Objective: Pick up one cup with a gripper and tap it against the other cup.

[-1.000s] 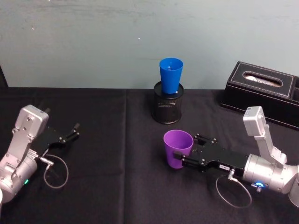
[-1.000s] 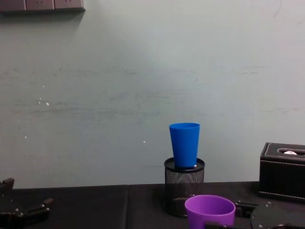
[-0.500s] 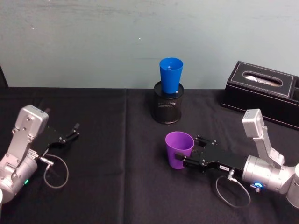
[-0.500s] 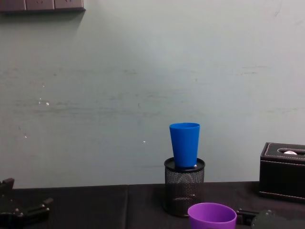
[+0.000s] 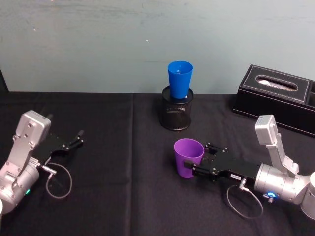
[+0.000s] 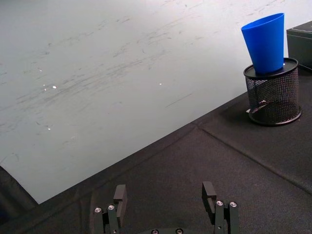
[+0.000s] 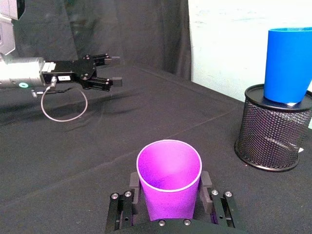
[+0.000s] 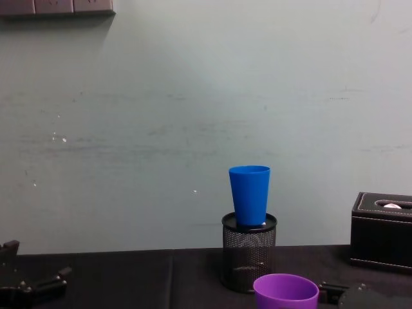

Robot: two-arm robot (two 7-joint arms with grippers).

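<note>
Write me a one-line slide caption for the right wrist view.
Right claw grips the purple cup, with the blue cup standing on the upturned black mesh pot beyond.

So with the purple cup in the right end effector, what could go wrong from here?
1. The blue cup stands upright on top of the upturned black mesh pot, raised off the table; a firm tap could topple it or tip the pot.
2. The right end effector holds the purple cup only by its lower sides, so contact may twist or slip it.
3. The left end effector rests open, far off.
</note>
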